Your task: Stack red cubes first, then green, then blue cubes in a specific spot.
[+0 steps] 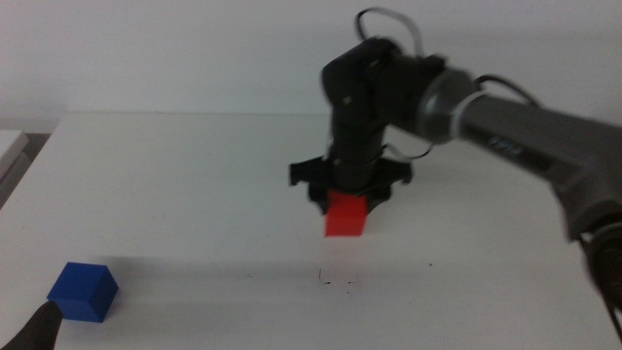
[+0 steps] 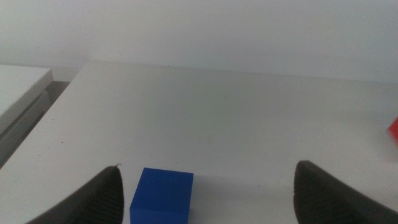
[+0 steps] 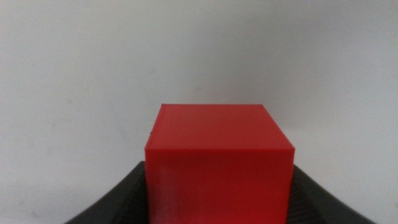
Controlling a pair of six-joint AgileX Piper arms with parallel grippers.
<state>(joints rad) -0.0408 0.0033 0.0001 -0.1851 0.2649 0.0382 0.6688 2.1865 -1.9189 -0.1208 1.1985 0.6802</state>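
Observation:
My right gripper [image 1: 346,206] is shut on the red cube [image 1: 345,215] and holds it in the air, just behind and above the spot with faint black pen marks [image 1: 338,281] on the white table. In the right wrist view the red cube [image 3: 217,158] fills the space between the jaws. The blue cube [image 1: 84,291] sits at the front left of the table. My left gripper [image 2: 208,199] is open, close in front of the blue cube [image 2: 162,195], with its tip at the bottom left of the middle view [image 1: 34,331]. The green cube is out of view.
The table's left edge [image 1: 29,160] has a white object [image 1: 10,144] beyond it. The right arm's dark link [image 1: 544,136] crosses the right side of the table.

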